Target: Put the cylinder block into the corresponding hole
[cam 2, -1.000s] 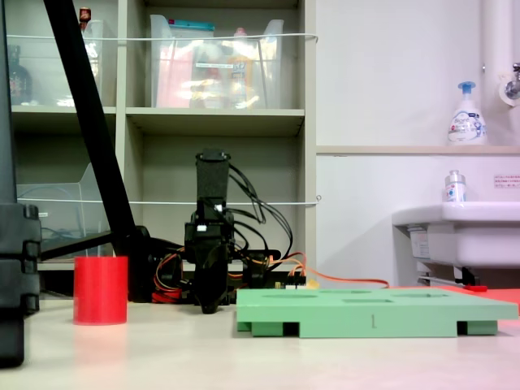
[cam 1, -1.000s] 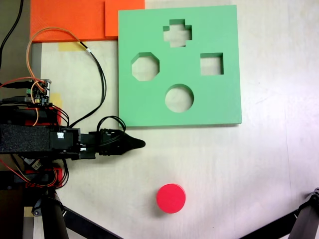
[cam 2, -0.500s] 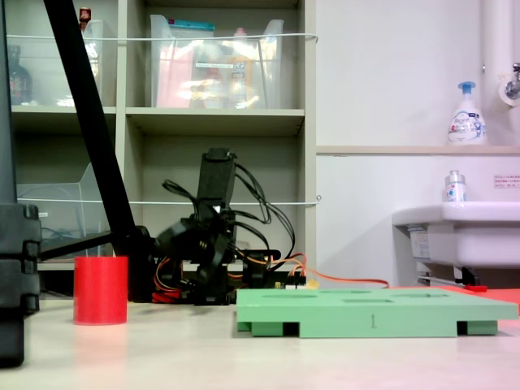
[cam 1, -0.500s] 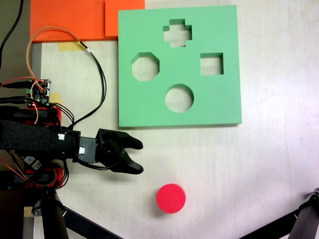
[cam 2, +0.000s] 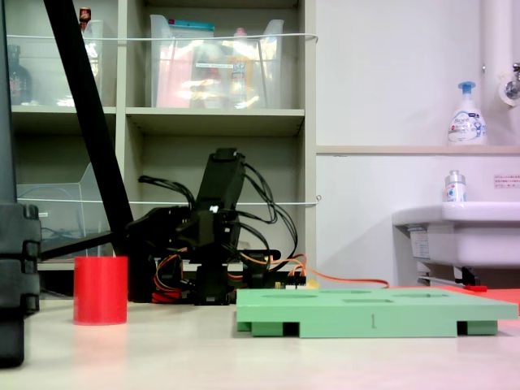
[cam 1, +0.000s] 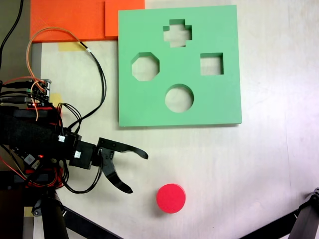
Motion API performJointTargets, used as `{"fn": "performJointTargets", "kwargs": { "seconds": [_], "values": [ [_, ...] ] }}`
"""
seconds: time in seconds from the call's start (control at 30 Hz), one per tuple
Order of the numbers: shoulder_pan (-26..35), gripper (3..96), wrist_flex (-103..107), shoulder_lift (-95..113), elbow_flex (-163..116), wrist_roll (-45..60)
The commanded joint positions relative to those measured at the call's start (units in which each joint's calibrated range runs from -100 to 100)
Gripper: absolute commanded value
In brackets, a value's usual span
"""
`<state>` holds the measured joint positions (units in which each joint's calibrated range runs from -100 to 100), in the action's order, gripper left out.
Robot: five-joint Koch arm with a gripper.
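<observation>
Near the surface's left edge, first exterior view: my gripper (cam 1: pixel 134 172), jaws spread wide, nothing in them.
Cylinder block (cam 1: pixel 171 198): red, upright on the surface near its bottom edge, just right of my gripper, not touching.
Green board (cam 1: pixel 144 107): flat toward the top edge.
Round hole (cam 1: pixel 179 98): empty, on the board's side nearest the block, well apart from it.

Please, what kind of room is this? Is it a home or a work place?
Probably a lab or workshop room, not a home. A small robot arm with bare wires works on a table, open shelves hold clear storage bins, and a wall sink has a soap bottle above it.
</observation>
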<state>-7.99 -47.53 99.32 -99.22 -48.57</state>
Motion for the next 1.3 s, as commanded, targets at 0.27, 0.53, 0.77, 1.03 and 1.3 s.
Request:
{"fn": "performJointTargets", "kwargs": {
  "seconds": [0.27,0.53,0.77,1.03,1.3],
  "values": [
    [-2.0,79.3,-20.7,-22.4,-0.8,-0.2],
    [-3.4,80.0,-44.4,-62.9,8.4,-0.2],
    [-3.5,79.3,-47.8,-79.6,20.7,-0.4],
    [-3.8,75.9,-47.0,-93.7,31.6,-0.5],
    [-4.1,74.7,-45.3,-99.7,37.7,-0.5]
  ]
}}
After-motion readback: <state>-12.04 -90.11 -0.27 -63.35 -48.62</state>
